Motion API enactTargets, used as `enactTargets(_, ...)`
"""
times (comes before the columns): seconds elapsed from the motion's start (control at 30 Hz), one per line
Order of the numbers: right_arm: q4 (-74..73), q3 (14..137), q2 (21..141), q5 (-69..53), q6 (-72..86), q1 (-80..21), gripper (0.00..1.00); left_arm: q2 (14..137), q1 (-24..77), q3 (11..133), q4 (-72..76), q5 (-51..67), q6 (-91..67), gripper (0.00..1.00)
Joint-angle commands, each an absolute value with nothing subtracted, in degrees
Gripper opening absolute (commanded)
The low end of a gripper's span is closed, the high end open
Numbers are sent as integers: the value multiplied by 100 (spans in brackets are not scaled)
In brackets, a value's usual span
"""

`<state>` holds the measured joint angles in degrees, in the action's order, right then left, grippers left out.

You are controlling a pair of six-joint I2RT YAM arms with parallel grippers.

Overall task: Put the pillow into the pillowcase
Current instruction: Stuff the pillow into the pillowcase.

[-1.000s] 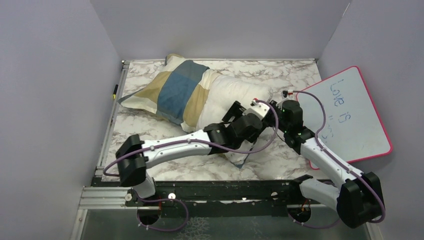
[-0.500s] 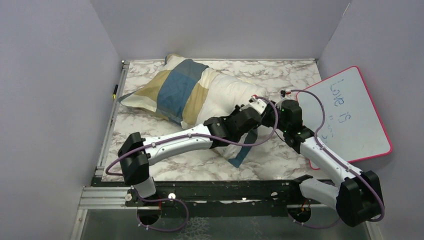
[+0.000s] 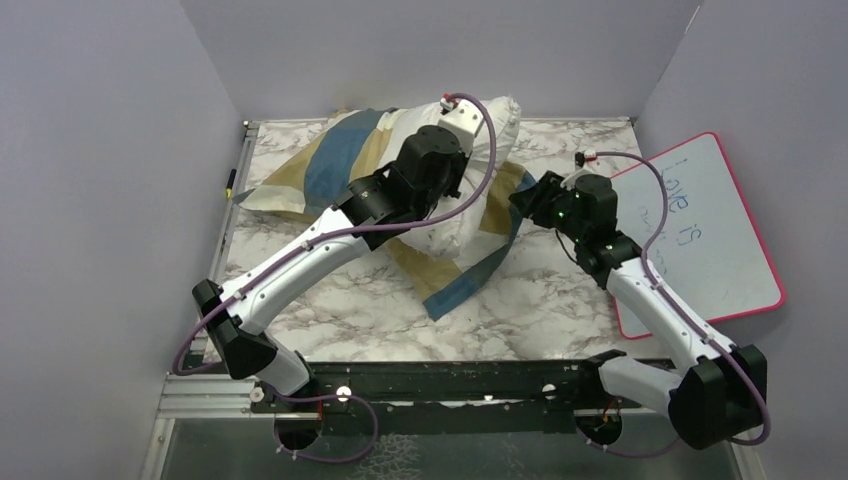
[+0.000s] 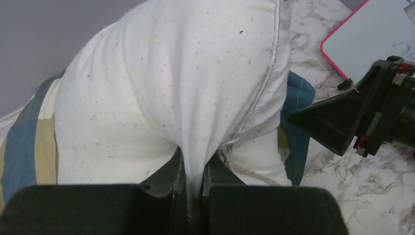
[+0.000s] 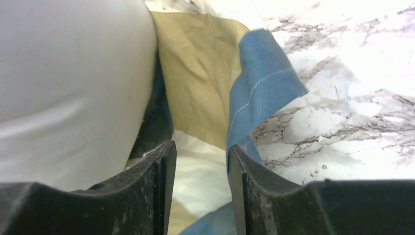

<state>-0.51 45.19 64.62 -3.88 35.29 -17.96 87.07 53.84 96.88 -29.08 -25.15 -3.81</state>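
The off-white pillow (image 3: 497, 115) is lifted at the back of the marble table, its lower part (image 4: 171, 83) bulging out of the blue, tan and cream pillowcase (image 3: 330, 165). My left gripper (image 4: 195, 171) is shut on a pinch of pillow fabric beside a seam. In the top view the left gripper (image 3: 450, 188) hangs over the pillow's middle. A loose pillowcase flap (image 3: 468, 282) trails toward the front. My right gripper (image 3: 524, 198) is open just right of the pillow. In its wrist view the right gripper (image 5: 198, 152) has cream fabric in its gap, and the blue flap (image 5: 264, 83) touches its right finger.
A pink-rimmed whiteboard (image 3: 700, 230) with blue writing leans at the right side of the table (image 3: 560, 300). A yellow-and-black pen (image 3: 229, 182) lies on the left rail. Grey walls close in the left, back and right.
The left arm has swung up and back toward the wall, lifting the pillow it holds. The right gripper has opened and shifted back. The pillowcase flap has been pulled out across the table.
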Motion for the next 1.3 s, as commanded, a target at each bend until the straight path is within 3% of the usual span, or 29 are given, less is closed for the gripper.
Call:
enactTargets(0.0, -499, 4834, 5989, -590, 3471, -1787, 49, 8745, 5281, 10281, -2428, -2083, -476, 0)
enactTargets(0.1, 31, 4683, 5852, -1210, 3787, -1785, 50, 8781, 5113, 10388, -2411, -1750, -684, 0)
enactTargets(0.3, 2752, 3673, 6336, -2385, 4911, -1840, 46, 8858, 4960, 10709, -2249, -1235, -1053, 0)
enactTargets(0.6, 4370, 3592, 7997, -2133, 5496, -2230, 40, 9028, 4788, 11197, -2200, -1024, -1333, 0)
enactTargets(0.97, 4178, 4940, 10171, -835, 5163, -2601, 46, 8920, 4732, 11408, -2057, -911, -1551, 0)
enactTargets(1.03, 4004, 5179, 10461, -714, 5137, -2597, 36, 8884, 4728, 11402, -2057, -889, -1551, 0)
enactTargets(1.1, 3677, 5310, 10597, -467, 5043, -2601, 7, 8839, 4724, 11379, -2069, -983, -1436, 0)
enactTargets(1.13, 3396, 5293, 10521, -225, 5064, -2583, 1, 8832, 4728, 11374, -2108, -1131, -1292, 0)
enactTargets(1.27, 3653, 4489, 10012, -113, 5240, -2295, 0, 8853, 4548, 11245, -2341, -2237, -539, 0)
